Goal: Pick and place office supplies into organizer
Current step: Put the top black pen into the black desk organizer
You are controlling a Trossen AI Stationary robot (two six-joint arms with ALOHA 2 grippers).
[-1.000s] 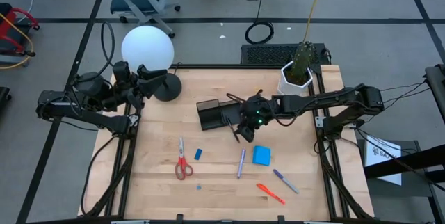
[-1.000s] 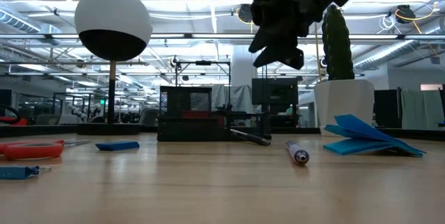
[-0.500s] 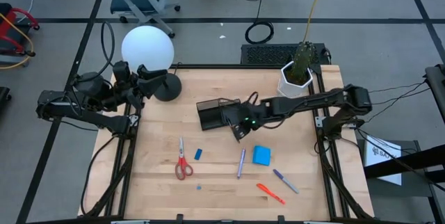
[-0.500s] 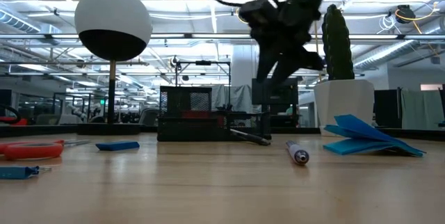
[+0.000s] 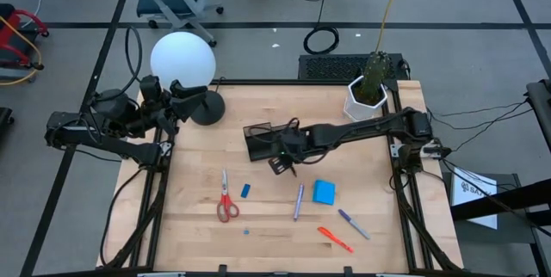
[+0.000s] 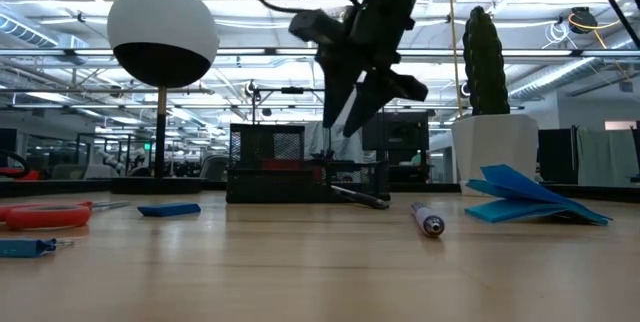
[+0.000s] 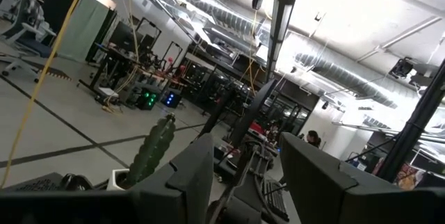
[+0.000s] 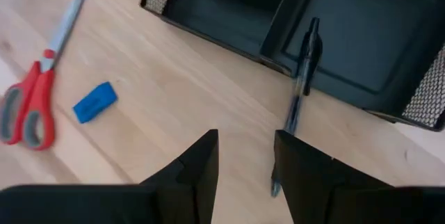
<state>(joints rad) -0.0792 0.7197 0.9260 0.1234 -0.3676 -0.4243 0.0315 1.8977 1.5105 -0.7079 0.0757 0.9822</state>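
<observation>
The black organizer [image 5: 258, 139] stands mid-table. A black pen [image 8: 302, 71] leans over its near rim [image 8: 208, 35], one end in a compartment and the other on the wood. My right gripper [image 8: 245, 154] hangs open well above the table beside that rim, tipped steeply down, nothing between its fingers; the low view shows it [image 6: 345, 122] above the tray [image 6: 280, 167]. Red scissors [image 5: 226, 200], a blue eraser [image 5: 245, 190], a grey-purple pen [image 5: 299, 200], a blue notepad [image 5: 324, 192], a purple marker [image 5: 353, 224] and an orange marker [image 5: 334, 239] lie flat on the near half. My left gripper [image 7: 247, 175] waits open, raised at the table's left.
A lamp with a white globe [image 5: 182, 59] stands at the far left, close to my left arm. A white pot with a cactus [image 5: 366, 92] stands at the far right, beside my right arm. A tiny blue piece [image 5: 245, 231] lies near the front edge.
My right gripper has swept toward the table's left along the organizer's near side, sinking a little. It has tipped further downward and rolled about its own axis. The supplies and the organizer lie as before.
</observation>
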